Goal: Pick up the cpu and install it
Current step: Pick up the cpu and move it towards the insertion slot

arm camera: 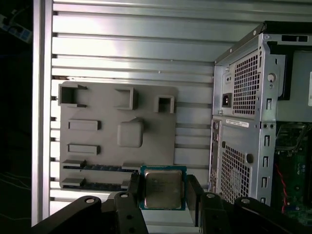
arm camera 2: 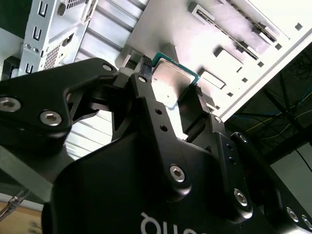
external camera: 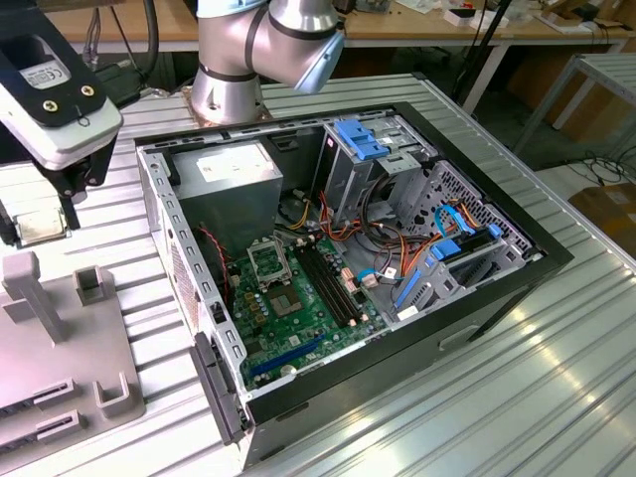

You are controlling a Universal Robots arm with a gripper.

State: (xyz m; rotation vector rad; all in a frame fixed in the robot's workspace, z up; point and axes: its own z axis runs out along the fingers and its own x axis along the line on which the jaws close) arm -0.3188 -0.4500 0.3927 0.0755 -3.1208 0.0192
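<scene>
My gripper hangs at the exterior view's left, above the grey parts fixture, and is shut on the cpu. In both wrist views the cpu is a small square chip with a silver-grey face and a green rim, clamped by its edges between the two black fingers of the gripper. The open computer case lies to the exterior view's right, with the green motherboard and its silver-framed socket inside.
The grey fixture with slots and raised blocks lies on the ribbed aluminium table. The case holds a grey power supply, blue drive brackets and cable bundles. The arm's base stands behind the case.
</scene>
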